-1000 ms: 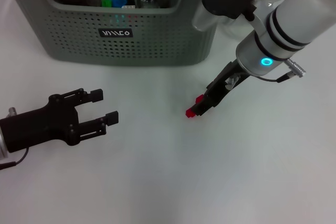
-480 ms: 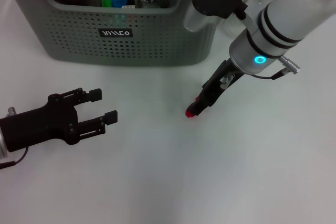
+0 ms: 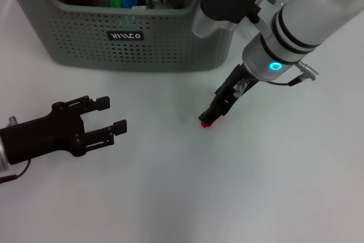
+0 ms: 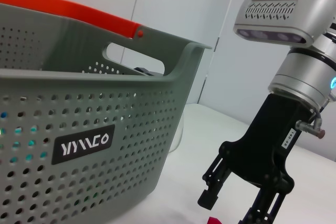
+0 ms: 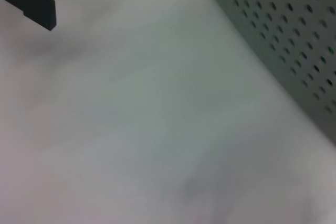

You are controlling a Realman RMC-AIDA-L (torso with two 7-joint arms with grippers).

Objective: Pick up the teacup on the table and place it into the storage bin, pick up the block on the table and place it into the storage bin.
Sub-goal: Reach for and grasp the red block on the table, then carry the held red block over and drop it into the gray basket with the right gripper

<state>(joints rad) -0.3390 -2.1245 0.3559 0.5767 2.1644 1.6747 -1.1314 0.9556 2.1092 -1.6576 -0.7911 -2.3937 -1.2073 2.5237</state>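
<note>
Showing small red block (image 3: 205, 123), right gripper (image 3: 211, 115) above

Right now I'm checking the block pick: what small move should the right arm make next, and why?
Probably close the right gripper on the red block: its fingers stand open, low over the block on the table. The left gripper waits open, well aside.

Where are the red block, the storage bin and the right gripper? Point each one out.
red block (image 3: 205, 123), head view, on its red face showing below the gripper tips.
storage bin (image 3: 170, 44), head view, on its perforated front wall.
right gripper (image 3: 212, 115), head view, between its fingertips, at the block.
</note>
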